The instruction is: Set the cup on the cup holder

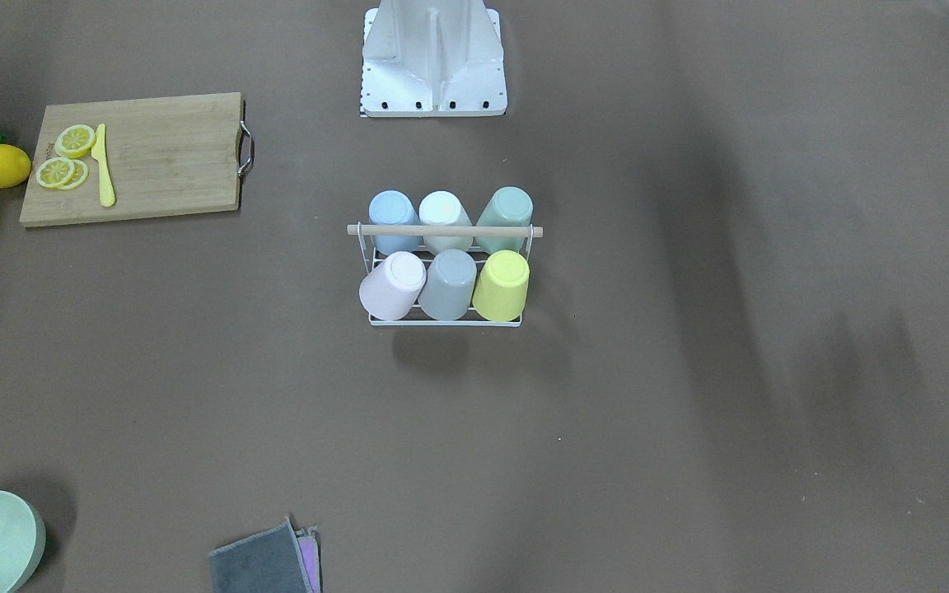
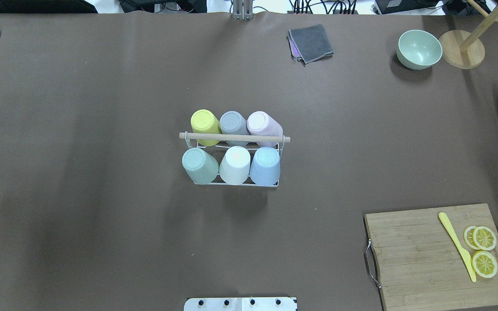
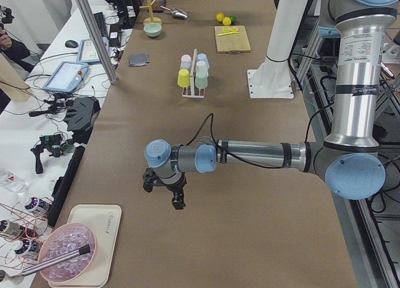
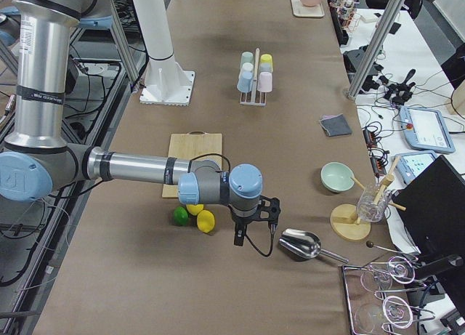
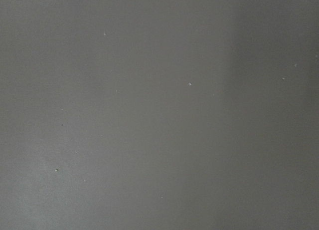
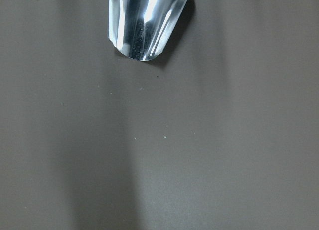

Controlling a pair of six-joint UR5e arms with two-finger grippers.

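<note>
Brown table (image 2: 80, 172), holder already full

Standing mid-table: holder (image 2: 234, 138), long axis along the table's length. Loaded with six upturned cups (image 2: 234, 165), three per row; no loose cup spotted, so likely finished. Parked at opposite table ends, well apart from it, neither plainly nearer: left gripper (image 3: 167, 188) over bare table, right gripper (image 4: 254, 224) just beside a scoop (image 4: 299, 243). Both open. Holder inward of both.
</note>
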